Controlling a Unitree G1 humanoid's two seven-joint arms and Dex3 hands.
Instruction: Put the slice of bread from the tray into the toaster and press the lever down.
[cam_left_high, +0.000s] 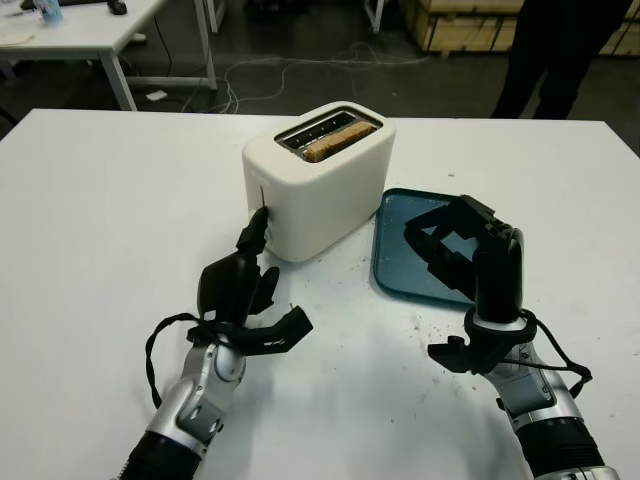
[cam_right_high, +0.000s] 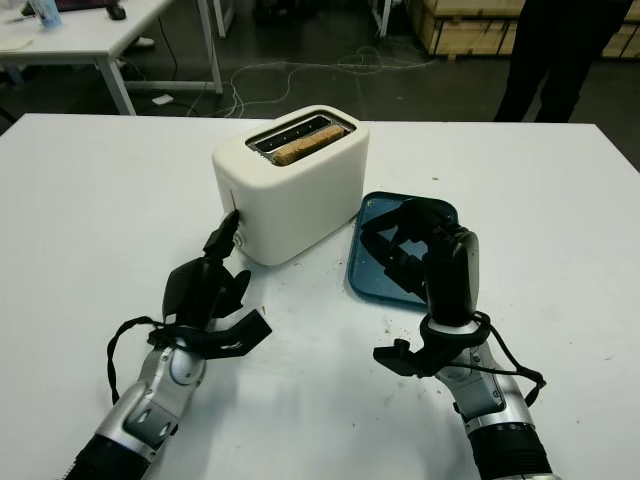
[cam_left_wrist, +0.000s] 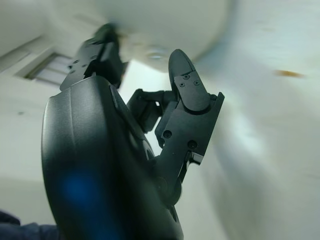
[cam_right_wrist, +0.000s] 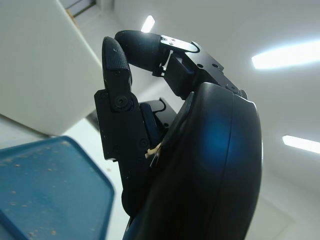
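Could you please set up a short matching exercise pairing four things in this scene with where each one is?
Things:
1. slice of bread
2. tray
3. left hand
4. right hand

Places:
A. above the tray's near part
B. at the toaster's near end, a fingertip by the lever slot
C. in a toaster slot
D. on the table, beside the toaster

Pairs: 1-C, 2-D, 3-B, 4-A

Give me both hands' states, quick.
Left hand: holds nothing, a finger up at the toaster's lever slot.
Right hand: curled, holds nothing, above the tray.
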